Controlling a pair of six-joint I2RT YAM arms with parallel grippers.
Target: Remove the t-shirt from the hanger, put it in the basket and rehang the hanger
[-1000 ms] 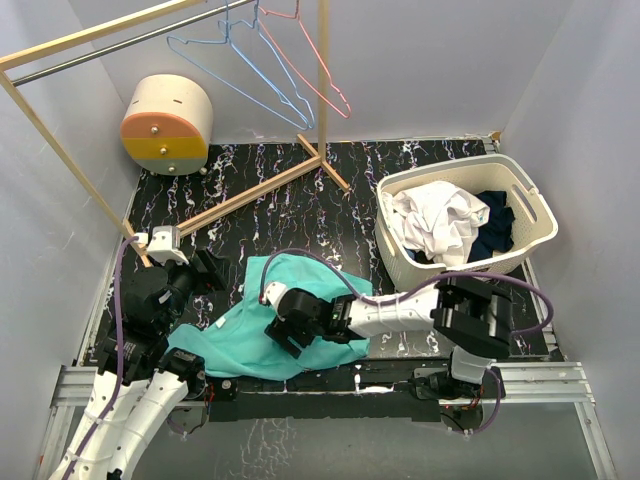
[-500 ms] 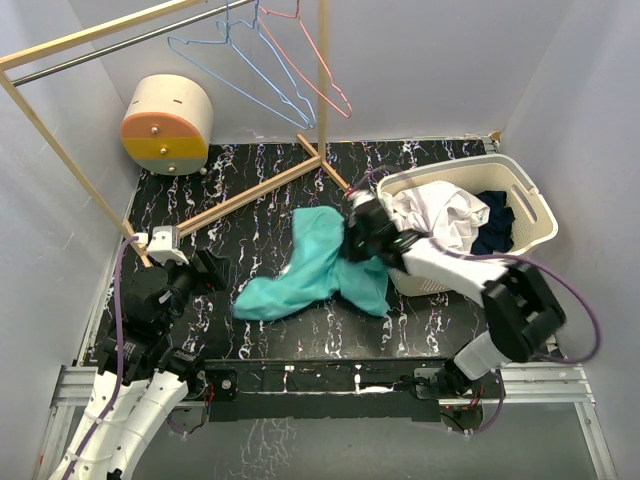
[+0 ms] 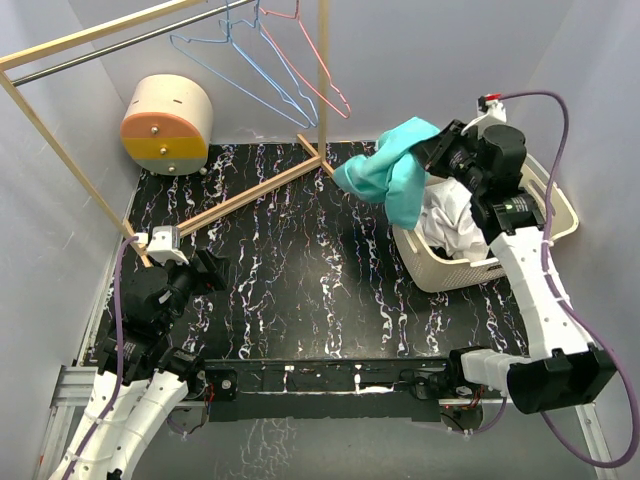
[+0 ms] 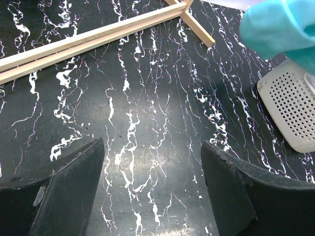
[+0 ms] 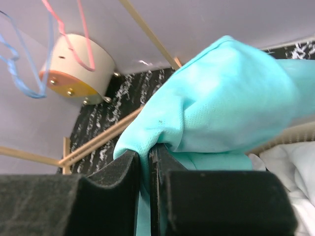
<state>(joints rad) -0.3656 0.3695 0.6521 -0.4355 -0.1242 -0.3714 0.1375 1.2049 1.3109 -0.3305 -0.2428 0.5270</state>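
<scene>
T-shirt (image 3: 395, 170): in the top view the teal cloth hangs bunched from the right gripper (image 3: 436, 150), lifted clear of the table (image 3: 330, 290) over the left rim of the basket (image 3: 440, 272); the jaws are closed on a fold of the fabric. The basket holds a white garment (image 3: 455, 225), directly below and right of the hanging cloth. The rack post (image 3: 322, 80) stands just left of the T-shirt; the blue hanger (image 3: 235, 65) and the pink hanger (image 3: 310, 60) hang from the rail (image 3: 100, 35) further left and apart from the cloth, so the T-shirt is off the hangers. The drum (image 3: 167, 123) sits in the far left corner. The left gripper (image 3: 205, 270) is low at the near left, well apart from the T-shirt; dark table surface lies between them.

Left wrist view: the left gripper's fingers stand wide apart and hold nothing; marbled table shows between them. The rack's floor beams cross the upper left; a corner of the T-shirt shows at the upper right above the perforated basket wall.

Right wrist view: both fingers are pressed together on a pinch of teal fabric; the rest of the cloth billows above and to the right. The drum and both hangers lie beyond at the upper left; the white garment shows at the lower right edge.
</scene>
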